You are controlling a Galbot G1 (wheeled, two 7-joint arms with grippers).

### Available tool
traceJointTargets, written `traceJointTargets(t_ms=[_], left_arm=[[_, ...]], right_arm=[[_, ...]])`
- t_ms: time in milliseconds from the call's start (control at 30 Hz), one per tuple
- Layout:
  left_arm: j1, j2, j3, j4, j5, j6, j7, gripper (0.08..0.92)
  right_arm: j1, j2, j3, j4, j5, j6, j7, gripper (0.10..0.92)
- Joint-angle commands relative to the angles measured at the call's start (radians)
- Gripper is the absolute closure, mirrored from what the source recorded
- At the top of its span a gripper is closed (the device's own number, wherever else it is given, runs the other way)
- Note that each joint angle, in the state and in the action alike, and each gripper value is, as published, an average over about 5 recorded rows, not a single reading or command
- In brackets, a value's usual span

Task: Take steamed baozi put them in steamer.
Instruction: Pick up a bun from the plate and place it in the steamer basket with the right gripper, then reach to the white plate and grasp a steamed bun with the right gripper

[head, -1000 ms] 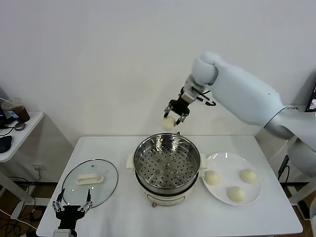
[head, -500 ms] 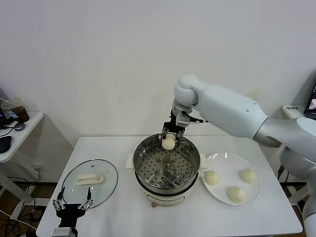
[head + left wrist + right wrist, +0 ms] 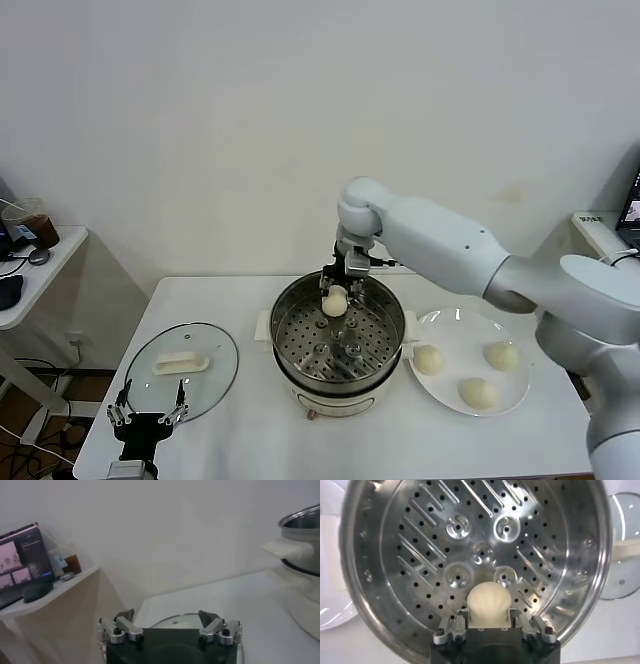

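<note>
The steamer [image 3: 339, 343] is a shiny steel pot with a perforated tray [image 3: 480, 555] on a cream base, at the table's middle. My right gripper [image 3: 336, 297] is shut on one cream-white baozi [image 3: 335, 300] and holds it inside the pot's far rim, just above the tray; the bun [image 3: 489, 603] sits between the fingers in the right wrist view. Three more baozi [image 3: 430, 359] [image 3: 501, 355] [image 3: 478, 392] lie on the white plate [image 3: 455, 325] right of the steamer. My left gripper [image 3: 148, 418] is open and empty at the table's front left.
The glass lid with a cream handle [image 3: 182, 363] lies flat on the table left of the steamer, just beyond my left gripper; it also shows in the left wrist view [image 3: 172, 621]. A side table [image 3: 30, 270] with a cup stands at far left.
My right gripper has come down and toward me with the baozi, from above and behind the steamer to inside its rim, over the tray. The left arm has not moved.
</note>
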Motion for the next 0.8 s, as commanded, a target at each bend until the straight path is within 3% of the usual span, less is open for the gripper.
traceJointTargets(t_ms=[33,233,400,600,800], left_arm=[[-0.001,0.000,0.000,0.002,0.000,0.000,0.000,0.177],[-0.002,0.000,0.000,0.002,0.000,0.001,0.001,0.177],[-0.002,-0.001,0.001,0.002,0.000,0.001,0.001,0.177],[-0.002,-0.001,0.001,0.002,0.001,0.002,0.002,0.177],[-0.002,0.003,0.004,-0.004,0.000,0.006,0.005,0.177]], right_arm=[[-0.028,0.029,0.016,-0.066,-0.083,0.012,0.049,0.533],[-0.025,0.030,0.015,-0.074,-0.088,0.012,0.075,0.492],[-0.016,0.028,0.019,-0.074,-0.057,0.011,0.079,0.347],[0.027,-0.004,0.020,-0.048,0.080,0.007,0.058,0.215],[0.104,-0.123,0.039,0.047,0.344,-0.170,-0.013,0.203]])
